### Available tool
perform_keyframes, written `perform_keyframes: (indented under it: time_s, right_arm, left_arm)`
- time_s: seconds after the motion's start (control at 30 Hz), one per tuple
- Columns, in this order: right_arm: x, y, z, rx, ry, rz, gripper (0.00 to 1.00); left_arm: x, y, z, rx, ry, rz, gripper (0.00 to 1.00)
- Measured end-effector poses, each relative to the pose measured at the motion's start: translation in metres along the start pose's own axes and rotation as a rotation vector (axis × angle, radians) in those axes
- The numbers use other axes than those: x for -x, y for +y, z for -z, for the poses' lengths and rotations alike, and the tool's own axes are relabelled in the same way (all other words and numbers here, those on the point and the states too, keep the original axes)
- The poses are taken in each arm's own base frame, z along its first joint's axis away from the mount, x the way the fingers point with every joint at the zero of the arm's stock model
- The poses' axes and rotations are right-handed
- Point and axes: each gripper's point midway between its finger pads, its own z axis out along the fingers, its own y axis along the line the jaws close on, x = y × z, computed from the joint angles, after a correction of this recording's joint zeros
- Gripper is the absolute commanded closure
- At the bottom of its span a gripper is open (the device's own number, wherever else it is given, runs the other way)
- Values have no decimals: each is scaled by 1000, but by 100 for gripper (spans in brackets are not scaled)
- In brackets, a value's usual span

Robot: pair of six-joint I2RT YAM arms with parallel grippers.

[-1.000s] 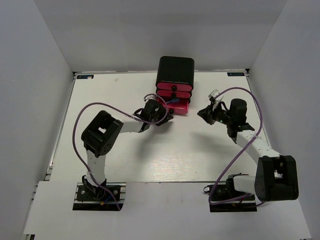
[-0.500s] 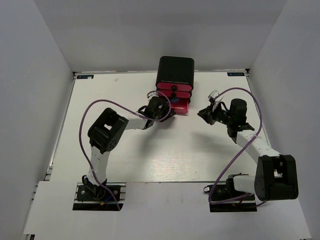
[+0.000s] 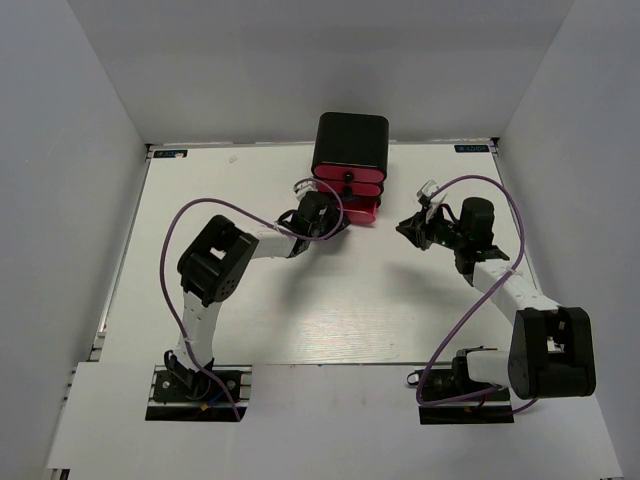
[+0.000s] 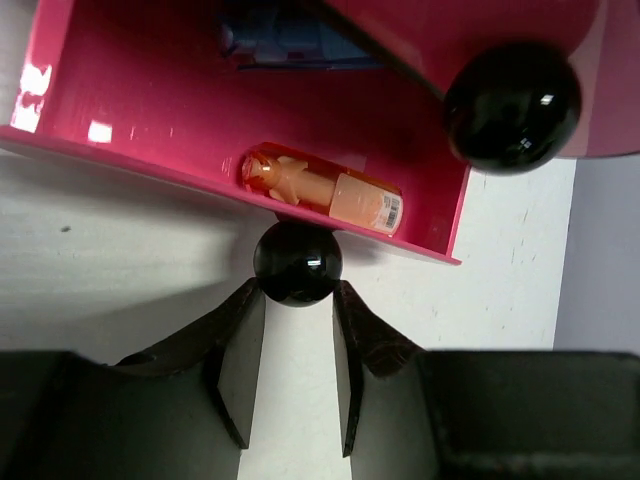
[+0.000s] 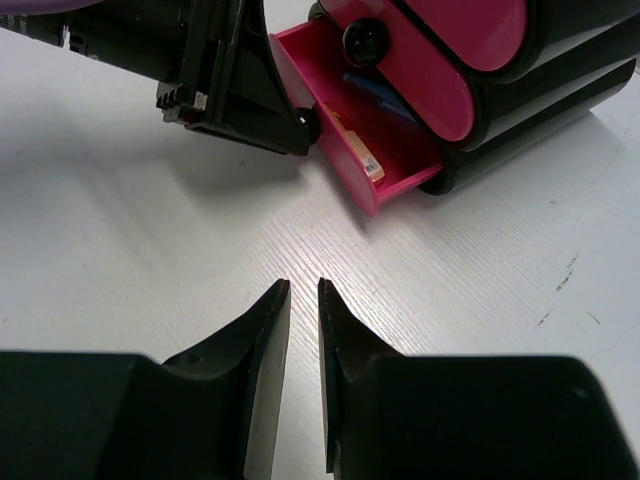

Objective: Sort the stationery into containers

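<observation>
The black cabinet (image 3: 352, 140) holds three pink drawers; the bottom drawer (image 4: 150, 110) is pulled partly out. An orange capsule-shaped piece (image 4: 320, 190) lies along its front wall and a blue item (image 4: 290, 40) sits deeper, partly under the drawer above. My left gripper (image 4: 297, 300) is shut on this drawer's black knob (image 4: 297, 263), which sits between the fingertips. My right gripper (image 5: 303, 285) hovers over the bare table to the cabinet's right, its jaws a narrow slit apart with nothing between them. The right wrist view shows the open drawer (image 5: 400, 160) and the left gripper (image 5: 235, 90) at it.
The middle drawer's knob (image 4: 512, 105) hangs just above and right of the one I hold. White walls enclose the table (image 3: 250, 300) on three sides. Purple cables loop over both arms.
My left gripper has moved toward the cabinet with the knob, and the bottom drawer has slid partly back in. The right arm has stayed put.
</observation>
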Motion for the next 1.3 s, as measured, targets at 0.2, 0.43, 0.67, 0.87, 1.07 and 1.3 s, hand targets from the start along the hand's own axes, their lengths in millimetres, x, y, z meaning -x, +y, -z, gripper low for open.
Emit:
perform_keyframes:
  time_s: [0.2,0.43,0.67,0.87,1.07,1.3]
  right_arm:
    - [-2,0,1,0,5,-3,76]
    - [-7,-1,2,2,18,-6,76]
    - [-8,-3,4,1,19,-4,76]
    - [-10,-4,4,2,23,-10,76]
    - [-13,-3,5,8,32,-10,60]
    - [-18,0,6,21,47,-15,10]
  left_arm:
    - [10,-4,-9,-7,-48,21,57]
    - [22,-11,-25,-39,-103,92,56]
    - [31,-18,-39,-60,-137,140,53]
    - [35,-21,-47,-75,-152,166,52]
    - [26,-21,-42,-108,-115,146,50]
    - [-21,-6,16,-133,30,42,45]
